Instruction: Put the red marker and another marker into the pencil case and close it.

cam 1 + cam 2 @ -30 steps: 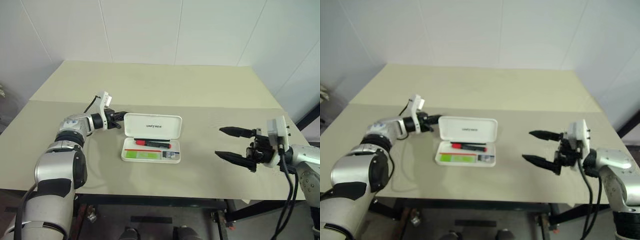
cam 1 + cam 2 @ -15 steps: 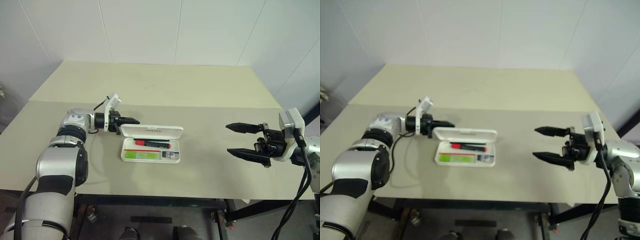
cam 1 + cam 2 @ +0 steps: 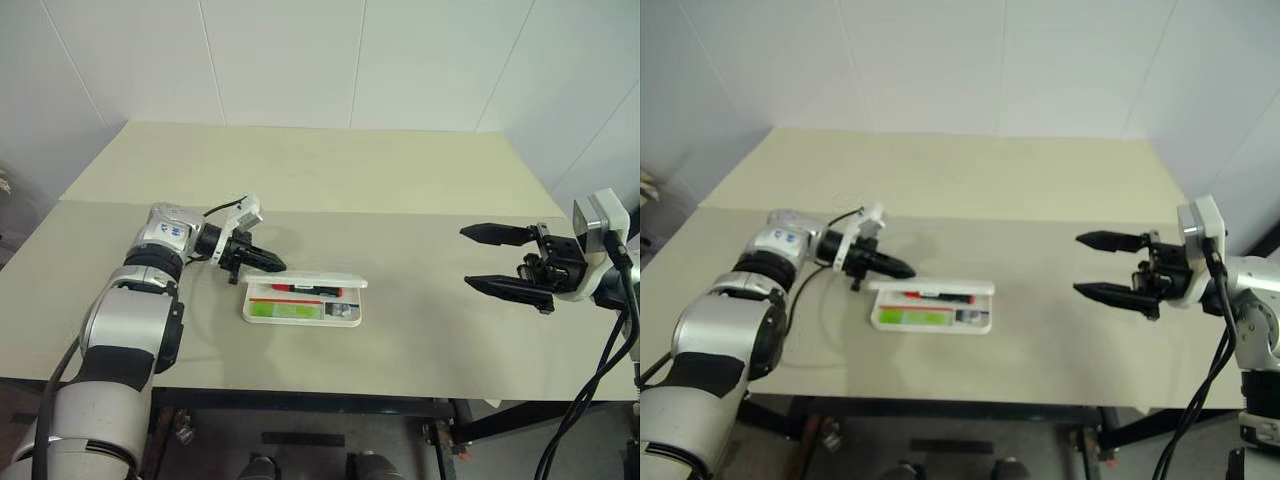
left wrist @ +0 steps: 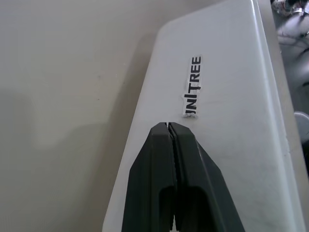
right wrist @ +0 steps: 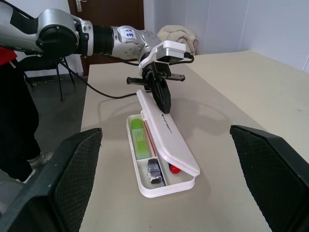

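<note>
inside the pencil case [image 3: 302,311] (lid half-lowered): red marker [image 3: 305,289], green marker [image 5: 137,135]; left gripper [image 3: 272,266] pinched together, right gripper [image 3: 484,259] spread.

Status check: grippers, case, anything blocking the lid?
Left gripper shut, pressing the lid. Right gripper open, empty. Pencil case half closed, red marker and green highlighter inside. Nothing blocking.

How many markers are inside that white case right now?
2. The red marker lies toward the hinged lid side of the pencil case; the green highlighter lies along the front side. The half-lowered lid may hide more.
</note>
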Controlling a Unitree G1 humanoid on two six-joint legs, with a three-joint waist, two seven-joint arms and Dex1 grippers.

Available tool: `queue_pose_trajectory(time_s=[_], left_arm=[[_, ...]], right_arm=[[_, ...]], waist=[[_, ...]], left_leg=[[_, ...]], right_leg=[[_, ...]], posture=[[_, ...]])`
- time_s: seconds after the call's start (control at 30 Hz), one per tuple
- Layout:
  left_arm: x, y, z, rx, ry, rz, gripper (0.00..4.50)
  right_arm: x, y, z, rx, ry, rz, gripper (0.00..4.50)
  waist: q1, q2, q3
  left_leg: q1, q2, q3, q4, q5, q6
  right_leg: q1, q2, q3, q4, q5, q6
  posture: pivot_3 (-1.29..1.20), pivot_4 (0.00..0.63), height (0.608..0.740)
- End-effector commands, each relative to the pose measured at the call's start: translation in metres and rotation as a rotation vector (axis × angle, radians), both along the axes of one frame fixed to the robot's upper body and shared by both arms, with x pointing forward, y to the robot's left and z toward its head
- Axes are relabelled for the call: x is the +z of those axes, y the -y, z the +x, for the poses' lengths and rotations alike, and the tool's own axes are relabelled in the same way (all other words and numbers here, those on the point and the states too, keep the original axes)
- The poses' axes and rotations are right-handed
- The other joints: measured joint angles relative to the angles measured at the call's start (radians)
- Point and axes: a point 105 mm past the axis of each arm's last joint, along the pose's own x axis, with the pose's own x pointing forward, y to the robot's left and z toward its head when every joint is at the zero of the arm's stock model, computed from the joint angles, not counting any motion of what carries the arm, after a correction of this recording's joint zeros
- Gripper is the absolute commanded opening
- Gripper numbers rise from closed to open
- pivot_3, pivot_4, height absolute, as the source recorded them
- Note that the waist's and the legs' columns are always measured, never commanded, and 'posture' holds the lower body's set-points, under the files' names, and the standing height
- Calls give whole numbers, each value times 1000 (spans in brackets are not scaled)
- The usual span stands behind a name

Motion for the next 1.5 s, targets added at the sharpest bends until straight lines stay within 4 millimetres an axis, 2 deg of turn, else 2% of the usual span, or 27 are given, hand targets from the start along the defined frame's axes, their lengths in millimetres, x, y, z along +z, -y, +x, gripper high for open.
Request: queue_pose_trajectory(time_s=[0.03, 0.23, 0.33, 0.4, 0.47, 0.6, 0.77, 0.87, 0.97, 1.1, 1.27, 1.47, 1.5], left_arm=[[-14, 2, -15, -158, -38, 114, 46], [-35, 1, -19, -218, -47, 272, 46], [-47, -2, -15, -241, 24, 378, 46], [-47, 2, -13, -242, 60, 364, 46], [-42, 9, -12, -235, 72, 300, 46], [-18, 24, -9, -223, 141, 97, 46], [12, 29, 0, -146, 321, -177, 46], [29, 26, -1, -122, 417, -346, 46], [31, 17, -11, -165, 439, -422, 46], [31, 6, -21, -204, 457, -480, 920], [38, -12, -29, -188, 448, -545, 2565], [28, -28, -39, -192, 412, -476, 4471], [28, -30, -40, -193, 402, -477, 4471]], right_arm=[[3, -3, -5, 24, 37, -22, 4500], [2, -2, -5, 12, 43, -30, 4500], [0, -2, -5, 4, 44, -33, 4500], [0, -2, -4, 1, 45, -35, 4500], [-1, -2, -4, -2, 45, -38, 4500], [-1, -1, -4, -10, 45, -46, 4500], [-1, 1, -3, -22, 49, -50, 4500], [-2, 2, -2, -27, 49, -54, 4500], [-1, 3, 0, -34, 51, -59, 4500], [0, 5, 4, -38, 54, -63, 4500], [-2, 5, 5, -38, 53, -68, 4500], [-6, 10, -1, -51, 36, -68, 4500], [-7, 11, -2, -57, 34, -70, 4500]], waist=[[-1, 0, 0], [-1, 0, 0], [-1, 1, -1], [-1, 2, -1], [-1, 2, -1], [-2, 2, -1], [-8, 2, -1], [-7, 2, -1], [-5, 2, -1], [-4, 2, -1], [-5, 2, -1], [-5, 2, -1], [-5, 2, -1]], left_leg=[[0, 0, 0, 0, 0, 0], [1, 0, 0, 1, 0, 0], [3, 0, 0, 2, 0, 0], [4, 0, 1, 2, 0, 0], [8, 0, 3, 2, 0, 0], [11, 0, 4, 1, 0, 0], [7, 0, 4, 1, 0, 0], [2, 1, 3, 1, 0, 0], [1, 1, 3, 1, 0, 0], [1, 0, 3, 3, 0, 0], [1, 1, 3, 4, 0, 0], [1, 1, 3, 4, 0, 0], [1, 1, 3, 4, 0, 0]], right_leg=[[0, 0, 0, 0, 0, 0], [1, 0, 1, 2, 0, 0], [3, 0, 1, 2, 0, 0], [4, 0, 2, 2, 0, 0], [6, 0, 3, 2, 0, 0], [10, 0, 4, 2, 0, 0], [4, 1, 5, 3, 0, 0], [-1, 0, 4, 4, 0, 0], [-2, 0, 4, 4, 0, 0], [-1, 0, 4, 4, 0, 0], [-1, 0, 4, 5, 0, 1], [-1, 0, 4, 5, 0, 1], [-1, 0, 4, 5, 0, 1]], posture=[[0, 150, 740], [0, 150, 740], [0, 150, 740], [0, 150, 740], [0, 150, 740], [0, 150, 740], [0, 150, 740], [0, 150, 740], [0, 150, 740], [0, 150, 740], [0, 150, 740], [0, 150, 740], [0, 150, 740]])
